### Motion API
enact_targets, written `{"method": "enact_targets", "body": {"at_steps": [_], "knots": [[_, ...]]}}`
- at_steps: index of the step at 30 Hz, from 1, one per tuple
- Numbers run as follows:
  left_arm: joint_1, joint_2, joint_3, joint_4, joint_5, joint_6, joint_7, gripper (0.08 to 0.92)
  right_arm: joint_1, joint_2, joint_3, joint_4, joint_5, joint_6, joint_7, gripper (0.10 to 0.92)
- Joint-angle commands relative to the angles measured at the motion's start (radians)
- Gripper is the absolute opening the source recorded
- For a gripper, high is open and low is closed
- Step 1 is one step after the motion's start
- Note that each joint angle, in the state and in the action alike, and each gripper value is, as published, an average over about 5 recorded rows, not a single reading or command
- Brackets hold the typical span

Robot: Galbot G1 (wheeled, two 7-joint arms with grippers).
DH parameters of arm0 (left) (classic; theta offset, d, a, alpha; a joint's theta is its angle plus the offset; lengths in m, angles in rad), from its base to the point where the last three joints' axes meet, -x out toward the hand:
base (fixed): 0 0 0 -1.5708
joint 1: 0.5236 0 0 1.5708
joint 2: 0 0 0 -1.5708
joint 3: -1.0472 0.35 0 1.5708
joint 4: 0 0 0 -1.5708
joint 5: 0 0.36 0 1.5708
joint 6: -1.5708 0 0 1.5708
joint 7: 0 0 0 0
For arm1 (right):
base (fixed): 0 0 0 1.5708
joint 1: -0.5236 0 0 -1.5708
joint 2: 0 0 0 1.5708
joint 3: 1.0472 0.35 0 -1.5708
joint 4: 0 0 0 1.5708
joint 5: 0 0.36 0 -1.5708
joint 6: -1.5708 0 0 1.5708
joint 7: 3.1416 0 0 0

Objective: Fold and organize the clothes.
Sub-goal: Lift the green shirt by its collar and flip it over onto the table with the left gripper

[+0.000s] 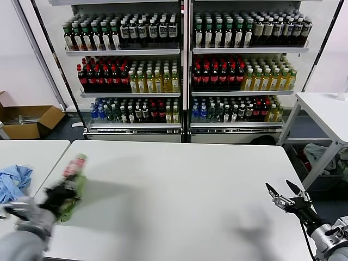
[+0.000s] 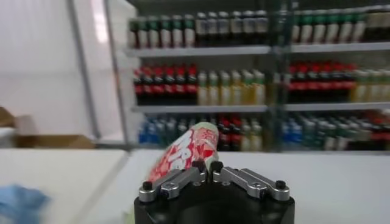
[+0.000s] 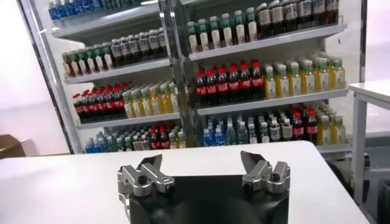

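The left hand [image 1: 64, 191], black with metal fingers, is clenched on the polo shirt [image 1: 73, 185], a bunched roll of soft green cloth with a red-and-white print, at the left edge of the desk [image 1: 179, 201]. The right hand [image 1: 286, 197] hangs released, fingers spread, over the right part of the desk. The desk is smooth, white and round-cornered. A crumpled blue cloth [image 1: 13, 182] lies on a neighbouring desk [image 1: 38, 155]. Behind, shelves [image 1: 185, 76] carry rows of bottles; a cardboard box [image 1: 27, 120] sits on the floor.
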Motion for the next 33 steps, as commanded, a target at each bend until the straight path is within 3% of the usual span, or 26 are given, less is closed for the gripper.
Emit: {"method": "enact_targets", "body": {"at_steps": [1, 6, 11, 15, 19, 27, 33], "knots": [[-0.115, -0.144, 0.650, -0.073, -0.018, 0.010, -0.202, 0.109, -0.003, -0.001, -0.005, 0.018, -0.013, -0.009, 0.006, 0.823], [-0.234, -0.223, 0.652, 0.004, -0.154, -0.037, -0.255, 0.109, -0.011, 0.003, -0.013, 0.033, -0.027, -0.014, 0.006, 0.823], [-0.331, -0.238, 0.609, 0.050, -0.271, -0.074, -0.263, 0.109, -0.010, 0.013, -0.041, 0.045, -0.045, -0.018, 0.007, 0.823], [-0.343, -0.216, 0.563, 0.060, -0.340, -0.084, -0.203, 0.109, -0.008, 0.016, -0.075, 0.058, -0.057, -0.025, 0.008, 0.823], [-0.283, -0.178, 0.510, 0.030, -0.334, -0.045, -0.119, 0.140, 0.001, 0.003, -0.126, 0.061, -0.069, -0.028, 0.005, 0.823], [-0.166, -0.100, 0.302, -0.065, -0.323, 0.055, 0.099, 0.365, 0.117, -0.079, -0.262, 0.045, -0.050, -0.081, 0.023, 0.823], [-0.201, -0.057, 0.165, 0.029, -0.099, 0.039, 0.135, 0.538, 0.264, -0.112, -0.527, 0.036, -0.042, -0.173, 0.090, 0.823]]}}
